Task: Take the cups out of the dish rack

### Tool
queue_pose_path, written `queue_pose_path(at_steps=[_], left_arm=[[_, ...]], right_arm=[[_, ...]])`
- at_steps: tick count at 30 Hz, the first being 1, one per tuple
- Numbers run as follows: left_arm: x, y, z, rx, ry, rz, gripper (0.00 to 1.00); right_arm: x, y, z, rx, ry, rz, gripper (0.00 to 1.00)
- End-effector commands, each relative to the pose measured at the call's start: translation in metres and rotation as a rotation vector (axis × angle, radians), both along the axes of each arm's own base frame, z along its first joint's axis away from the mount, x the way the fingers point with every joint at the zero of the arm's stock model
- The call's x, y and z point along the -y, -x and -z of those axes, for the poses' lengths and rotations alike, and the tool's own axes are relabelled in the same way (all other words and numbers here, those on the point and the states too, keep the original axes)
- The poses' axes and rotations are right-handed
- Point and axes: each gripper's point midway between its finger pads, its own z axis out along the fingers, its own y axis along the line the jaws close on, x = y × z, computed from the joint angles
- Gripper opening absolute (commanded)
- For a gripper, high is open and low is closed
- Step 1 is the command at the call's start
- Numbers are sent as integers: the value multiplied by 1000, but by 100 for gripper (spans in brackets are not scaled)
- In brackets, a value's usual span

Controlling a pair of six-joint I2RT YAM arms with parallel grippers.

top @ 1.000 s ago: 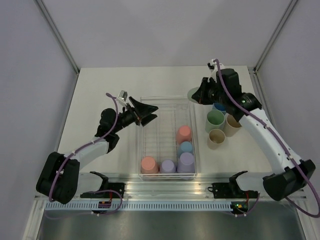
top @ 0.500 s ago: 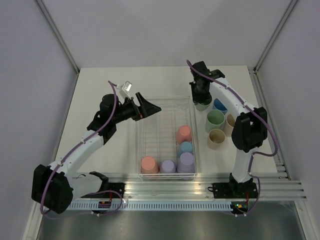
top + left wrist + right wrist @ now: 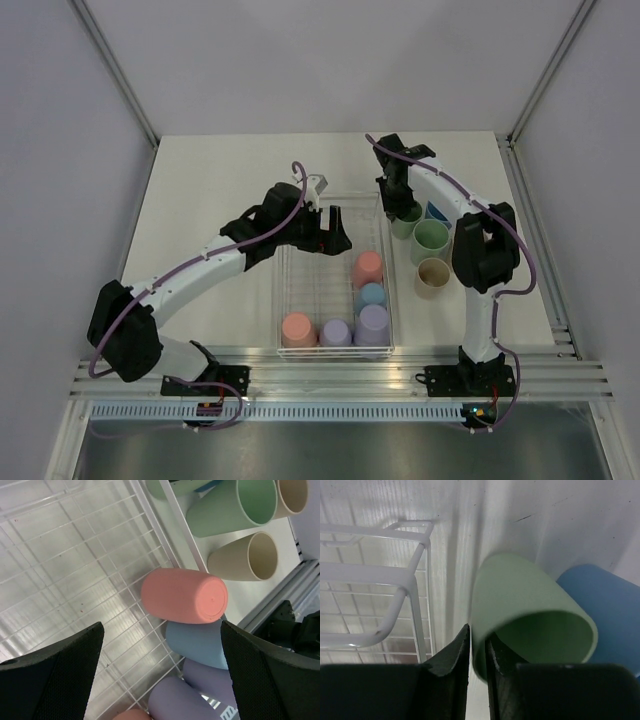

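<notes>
Here, the right gripper (image 3: 477, 645) opens to release the rim of a matte, tapered light-green cup (image 3: 520, 595) beside the wire dish rack (image 3: 395, 580), toward the far edge of the table (image 3: 200, 190) — left gripper (image 3: 160, 630) spread wide over a salmon cup (image 3: 182, 596).

Dish rack (image 3: 75, 570): white wire, grid-patterned floor.
Inside it: salmon-pink cup (image 3: 182, 596), light blue cup (image 3: 197, 642), lavender cup (image 3: 372, 322), second lavender cup (image 3: 335, 332), second salmon-pink cup (image 3: 298, 328).
On the off-white table (image 3: 220, 180): pale green cup (image 3: 520, 605), deeper blue cup (image 3: 615, 615), mint green cup (image 3: 235, 507), two beige cups (image 3: 247, 556).
All cups plain, single-coloured.
Left arm (image 3: 188, 283) and right arm (image 3: 446, 186): white shells, black joints, purple cabling.
</notes>
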Motion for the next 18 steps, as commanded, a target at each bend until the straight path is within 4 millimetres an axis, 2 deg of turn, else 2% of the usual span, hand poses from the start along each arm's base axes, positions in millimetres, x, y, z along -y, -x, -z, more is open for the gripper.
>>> queue_pose_path(at_steps=[1, 3, 6, 7, 9, 10, 11, 12, 13, 15, 16, 18], left_arm=[[-2, -15, -8, 99, -101, 4, 100], [3, -12, -5, 103, -126, 21, 100], [13, -11, -5, 111, -145, 42, 100], [16, -12, -5, 115, -146, 46, 100], [22, -9, -4, 117, -153, 59, 100], [25, -9, -8, 126, -149, 65, 100], [27, -9, -5, 126, -157, 71, 100], [30, -7, -6, 128, -157, 81, 100], [34, -7, -9, 134, -156, 87, 100], [41, -4, -4, 137, -175, 112, 100], [45, -3, -5, 137, -183, 118, 100], [53, 1, 3, 136, -208, 142, 100]], right_arm=[[1, -9, -9, 35, 23, -2, 23], [2, -10, -11, 40, 22, 3, 25], [2, -13, -23, 74, 15, 8, 32], [2, -15, -32, 97, 12, 10, 34], [2, -14, -44, 122, 5, 10, 43], [0, -14, -63, 166, -23, 10, 47], [-2, -16, -74, 199, -47, 6, 58], [-4, -17, -87, 231, -71, 9, 63], [-4, -13, -113, 288, -104, 11, 77], [-5, -10, -142, 361, -148, 24, 91], [-2, -3, -166, 420, -169, 33, 98], [3, 6, -184, 471, -192, 58, 98]])
